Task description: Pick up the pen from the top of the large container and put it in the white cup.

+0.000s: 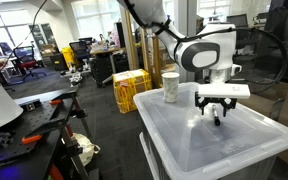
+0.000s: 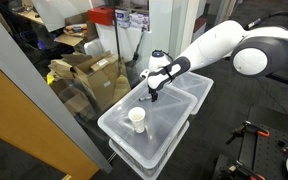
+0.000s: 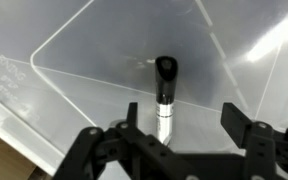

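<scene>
**End effector straddling the pen, not yet closed**

The pen [image 3: 162,100] lay flat on the recessed surface [image 3: 84,60] of the large container [image 1: 156,140], black cap pointing away from the wrist camera and paler barrel toward it. The end effector [image 3: 179,112] hung low over it with its jaws spread wide. One finger stood to each side of the pen with a clear gap on both, so nothing was gripped. That looked deliberate: with the barrel running between the pads, they could close across its thin width rather than along its length.

In both exterior views the end effector [image 1: 220,112] [image 2: 152,95] pointed straight down at the lid, which suits picking up a low, slender thing from a flat top. The pen itself was small but visible there.

The white cup [image 1: 171,86] [image 2: 137,119] stood upright on the same lid, near but apart from the end effector, its mouth open upward. Once the pen was lifted, it would probably need only a short carry.
</scene>
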You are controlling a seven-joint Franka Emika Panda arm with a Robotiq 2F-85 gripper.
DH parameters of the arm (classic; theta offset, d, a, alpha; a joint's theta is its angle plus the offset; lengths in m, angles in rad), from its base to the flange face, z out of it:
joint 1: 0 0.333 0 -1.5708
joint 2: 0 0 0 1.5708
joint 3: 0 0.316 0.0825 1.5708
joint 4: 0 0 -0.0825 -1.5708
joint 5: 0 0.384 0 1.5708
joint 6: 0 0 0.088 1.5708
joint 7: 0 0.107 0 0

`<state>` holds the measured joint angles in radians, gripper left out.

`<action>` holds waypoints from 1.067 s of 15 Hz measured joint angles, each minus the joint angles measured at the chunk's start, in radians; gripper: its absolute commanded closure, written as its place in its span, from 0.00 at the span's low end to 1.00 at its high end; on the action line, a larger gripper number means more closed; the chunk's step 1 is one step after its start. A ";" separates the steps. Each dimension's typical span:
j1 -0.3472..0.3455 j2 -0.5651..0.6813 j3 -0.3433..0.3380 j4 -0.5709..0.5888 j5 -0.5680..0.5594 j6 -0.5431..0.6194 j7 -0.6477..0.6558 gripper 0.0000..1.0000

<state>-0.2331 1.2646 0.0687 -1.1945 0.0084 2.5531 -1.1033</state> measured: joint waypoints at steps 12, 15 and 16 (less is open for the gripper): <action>0.003 0.058 -0.004 0.106 -0.004 -0.088 0.011 0.95; 0.007 0.053 -0.022 0.114 -0.004 -0.088 0.025 0.95; 0.008 0.047 -0.029 0.115 -0.004 -0.088 0.033 0.95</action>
<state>-0.2255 1.3120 0.0400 -1.0799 0.0049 2.4655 -1.0706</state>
